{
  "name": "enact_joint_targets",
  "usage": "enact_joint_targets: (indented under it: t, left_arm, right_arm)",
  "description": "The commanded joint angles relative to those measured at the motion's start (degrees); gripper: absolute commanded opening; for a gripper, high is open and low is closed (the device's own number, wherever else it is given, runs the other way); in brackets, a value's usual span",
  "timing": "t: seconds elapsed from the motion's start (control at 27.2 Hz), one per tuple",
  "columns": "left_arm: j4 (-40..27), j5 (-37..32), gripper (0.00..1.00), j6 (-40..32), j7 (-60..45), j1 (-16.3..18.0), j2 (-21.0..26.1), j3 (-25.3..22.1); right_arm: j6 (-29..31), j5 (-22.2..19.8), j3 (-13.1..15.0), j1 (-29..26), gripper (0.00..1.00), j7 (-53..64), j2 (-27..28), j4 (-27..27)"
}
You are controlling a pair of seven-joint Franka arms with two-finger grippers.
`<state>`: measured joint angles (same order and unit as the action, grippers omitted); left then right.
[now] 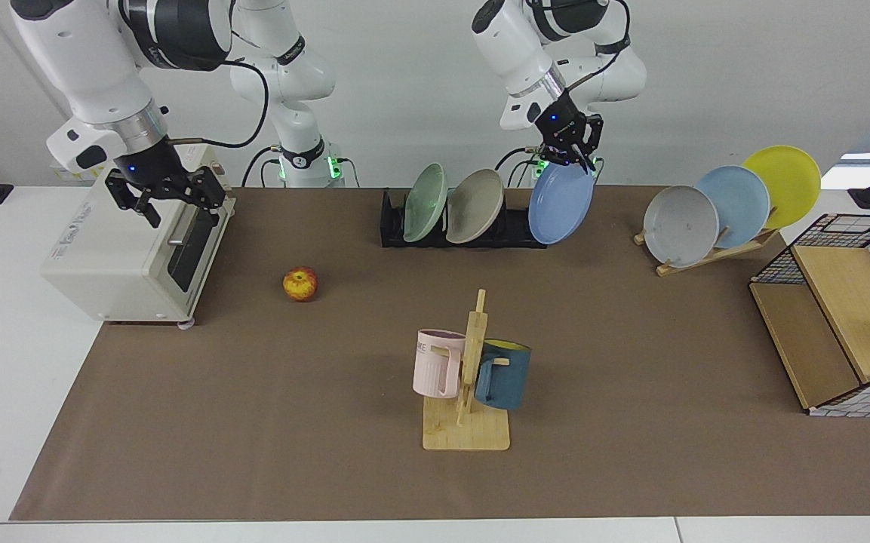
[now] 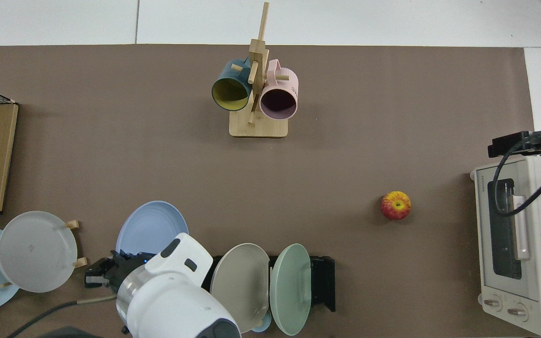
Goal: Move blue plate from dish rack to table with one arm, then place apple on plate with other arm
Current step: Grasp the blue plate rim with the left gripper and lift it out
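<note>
Wrist housing hides left claw (image 1: 572, 156) pinching blue plate (image 1: 561, 204); right claw (image 1: 170, 197) spread.

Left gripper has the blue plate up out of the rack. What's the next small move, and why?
Probably carry the blue plate forward over bare table and lower it. The left gripper pinches its top rim, and it hangs clear of the dish rack; the apple waits.
</note>
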<state>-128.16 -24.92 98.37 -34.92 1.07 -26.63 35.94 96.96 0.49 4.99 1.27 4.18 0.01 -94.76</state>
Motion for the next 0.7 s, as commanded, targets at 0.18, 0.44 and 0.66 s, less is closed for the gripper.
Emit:
enact_joint_targets:
  t: [0.18,0.44,0.66]
  left_arm:
    - [8.1,18.8,0.00,18.8,-11.6,4.0,15.3,-5.5]
    - [4.1,32.6,0.00,29.8,-10.9,3.3,18.6,-5.9]
    - [2.0,33.0,0.00,38.1,-11.5,-0.1,27.4,-4.7]
  right_arm:
    - [9.3,-0.3,-0.2,2.2,1.00,-5.5,-4.7,-16.9]
    - [16.6,-0.2,-0.2,4.0,1.00,-7.9,-4.0,-23.7]
    - [20.4,-0.2,-0.2,8.2,1.00,-12.8,-2.6,-26.7]
